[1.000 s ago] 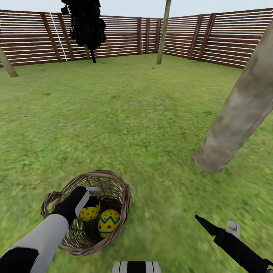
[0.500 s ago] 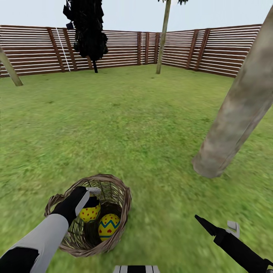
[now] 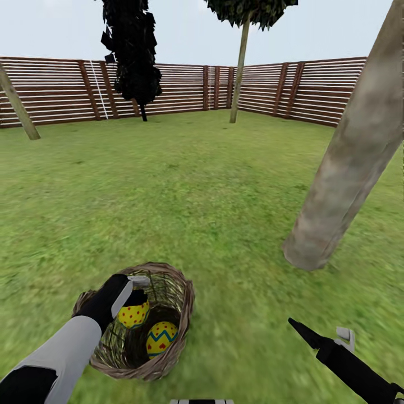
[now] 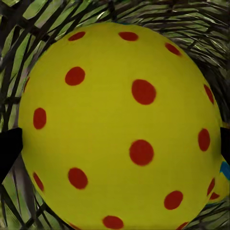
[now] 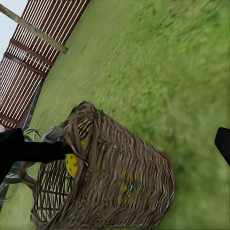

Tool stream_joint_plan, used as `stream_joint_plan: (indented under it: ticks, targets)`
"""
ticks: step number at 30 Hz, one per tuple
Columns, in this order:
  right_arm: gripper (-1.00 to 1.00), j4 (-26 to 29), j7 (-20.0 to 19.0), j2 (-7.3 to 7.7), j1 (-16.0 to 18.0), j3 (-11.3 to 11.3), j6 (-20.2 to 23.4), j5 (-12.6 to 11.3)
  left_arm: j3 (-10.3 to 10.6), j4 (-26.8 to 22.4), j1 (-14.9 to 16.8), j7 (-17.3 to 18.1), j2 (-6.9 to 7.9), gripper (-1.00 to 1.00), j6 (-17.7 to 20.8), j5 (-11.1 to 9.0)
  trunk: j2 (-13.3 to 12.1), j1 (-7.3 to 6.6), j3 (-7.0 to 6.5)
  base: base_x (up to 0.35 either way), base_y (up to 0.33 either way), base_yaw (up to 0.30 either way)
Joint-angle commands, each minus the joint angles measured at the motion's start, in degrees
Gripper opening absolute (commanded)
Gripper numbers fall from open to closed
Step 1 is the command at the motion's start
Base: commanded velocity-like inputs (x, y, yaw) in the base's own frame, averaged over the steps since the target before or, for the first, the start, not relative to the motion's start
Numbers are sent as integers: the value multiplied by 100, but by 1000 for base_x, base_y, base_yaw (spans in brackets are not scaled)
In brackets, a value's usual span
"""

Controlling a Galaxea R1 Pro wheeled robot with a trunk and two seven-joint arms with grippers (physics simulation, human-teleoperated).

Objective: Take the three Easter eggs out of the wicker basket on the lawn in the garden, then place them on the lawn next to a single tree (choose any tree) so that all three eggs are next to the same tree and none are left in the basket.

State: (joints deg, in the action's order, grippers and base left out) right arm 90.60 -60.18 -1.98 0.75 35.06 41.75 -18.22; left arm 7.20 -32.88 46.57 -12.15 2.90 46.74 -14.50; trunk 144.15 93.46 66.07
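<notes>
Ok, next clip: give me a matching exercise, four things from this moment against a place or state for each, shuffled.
Things:
1. red-dotted egg
2. zigzag egg
3. thick tree trunk
4. right gripper

Places or states:
A. lying in the wicker basket, ungripped
B. above bare lawn, holding nothing
C. between the left gripper fingers
D. rising from grass, right of the basket

Pairs: 1-C, 2-A, 3-D, 4-B

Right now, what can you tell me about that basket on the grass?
The wicker basket is round, brown, of open woven strands with a small loop handle at its rim. It sits upright on the lawn. Two yellow eggs show inside: a red-dotted egg at the left gripper, and a blue-zigzag egg.
</notes>
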Motion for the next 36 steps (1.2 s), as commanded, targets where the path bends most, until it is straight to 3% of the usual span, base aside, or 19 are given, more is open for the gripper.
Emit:
stream_joint_plan:
  ticks: [1,15,18,21,23,28,34,36]
  targets:
    - [100,1,-11,-4,4,10,35,-15,44,-8,2,-42,9,-100,19,-55,0,-4,-18,-8,0,0]
    - [100,1,-11,-4,4,10,35,-15,47,-383,-5,-42,37,-100,150,-55,-19,-40,-328,-121,-94,0]
    - [100,1,-11,-4,4,11,35,-15,34,-928,-7,-42,57,-100,450,-61,-23,-47,-395,-3,-2,0]
    - [100,1,-11,-4,4,11,35,-15,25,-1780,-16,-48,61,-100,1021,-66,-27,-55,-461,0,0,0]
    - [100,1,-11,-4,4,12,35,-15,14,-2052,-28,-50,61,-100,1298,-67,-29,-60,-505,0,0,0]
    - [100,1,-11,-4,4,10,35,-15,1,-2204,-35,-65,61,-100,1326,-62,-36,-73,-616,0,0,0]
    - [100,1,-11,-4,4,10,39,-21,-6,-2754,-58,-70,65,-100,1326,-37,-44,-89,-749,0,0,0]
    - [100,-60,54,61,22,-35,26,43,18,-2686,-46,-86,71,-100,1326,-36,-47,-94,-793,0,0,0]
